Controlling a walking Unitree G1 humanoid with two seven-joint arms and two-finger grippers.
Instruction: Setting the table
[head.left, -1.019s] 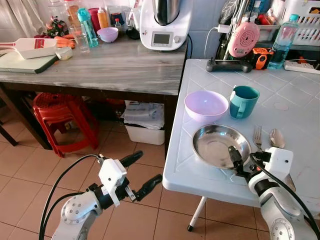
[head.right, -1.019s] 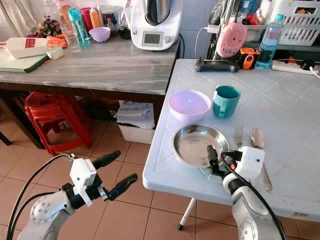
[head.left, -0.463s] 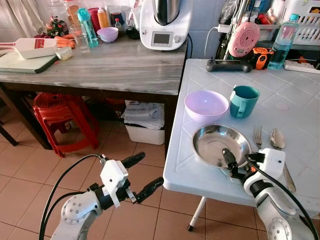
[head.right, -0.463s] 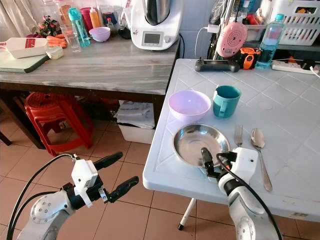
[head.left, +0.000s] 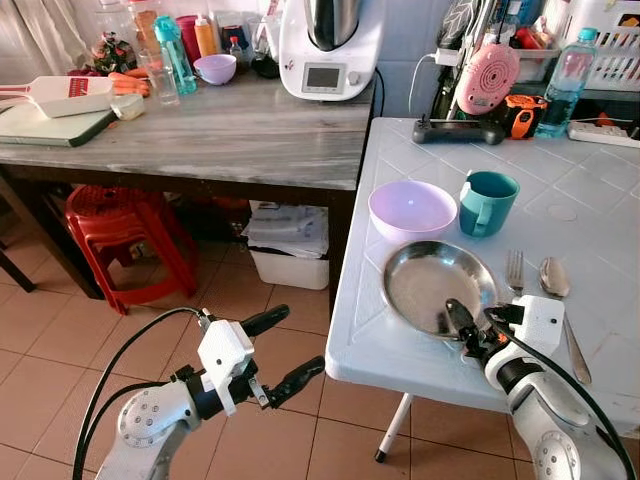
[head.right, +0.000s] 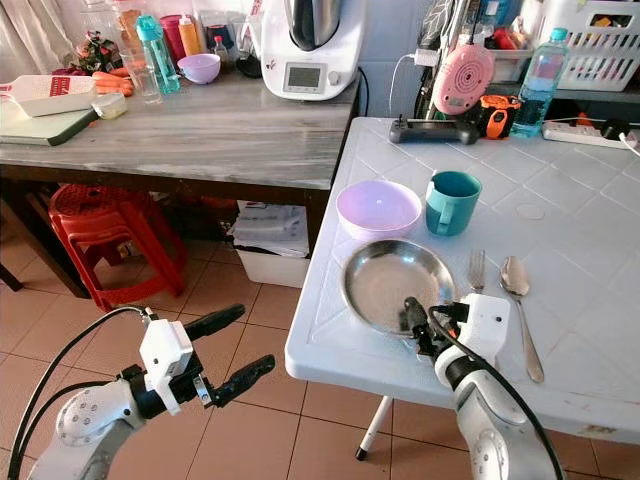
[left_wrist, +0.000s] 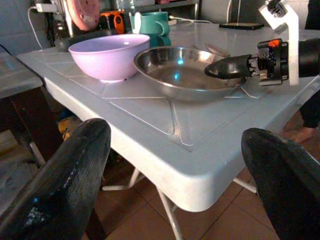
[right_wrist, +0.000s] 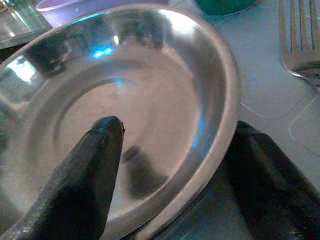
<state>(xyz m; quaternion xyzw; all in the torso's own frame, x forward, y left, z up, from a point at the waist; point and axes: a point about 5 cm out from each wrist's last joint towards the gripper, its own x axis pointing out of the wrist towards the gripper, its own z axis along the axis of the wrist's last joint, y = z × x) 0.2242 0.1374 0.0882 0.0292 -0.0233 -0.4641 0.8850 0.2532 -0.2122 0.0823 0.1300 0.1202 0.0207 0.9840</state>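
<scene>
Right gripper (head.left: 466, 330) straddles steel plate (head.left: 430, 285) rim, 1 finger (right_wrist: 87, 175) inside; thin grip may slip, knocking bowl (head.left: 412, 210) just beyond.

Our count across the 2 tables

On the white table we see 1 steel plate (head.left: 437, 286), 1 bowl (head.left: 412, 210), 1 mug (head.left: 486, 202), 1 fork (head.left: 515, 271), 1 spoon (head.left: 556, 283) and 1 bottle (head.left: 565, 83). On the wooden table we count 1 more bowl (head.left: 215, 68), 1 mixer (head.left: 331, 45), several more bottles (head.left: 174, 52). Below it, 1 red stool (head.left: 125, 237).
</scene>
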